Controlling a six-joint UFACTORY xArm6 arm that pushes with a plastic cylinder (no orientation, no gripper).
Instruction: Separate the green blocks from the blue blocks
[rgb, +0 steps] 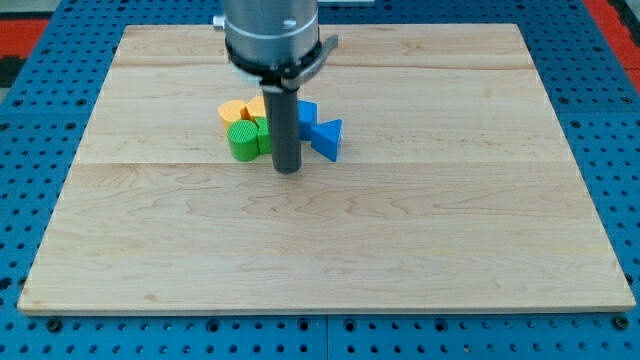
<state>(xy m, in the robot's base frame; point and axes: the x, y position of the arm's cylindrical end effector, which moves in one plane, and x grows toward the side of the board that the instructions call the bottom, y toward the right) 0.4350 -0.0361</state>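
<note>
Upright, my tip (288, 168) — between green cylinder (243, 140), blue triangle (327, 137)

Single view, high front angle, looking down over whole board (560, 200).

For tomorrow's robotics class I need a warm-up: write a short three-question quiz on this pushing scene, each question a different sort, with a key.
1. True or false: my tip sits between the green block and the blue triangular block.
2. Which colour lies at the view's top-left of the cluster? A red, B orange, C purple.
3. Fill in: the blocks rest on a ___ board.

Key: 1 true; 2 B, the orange blocks; 3 wooden.
</note>
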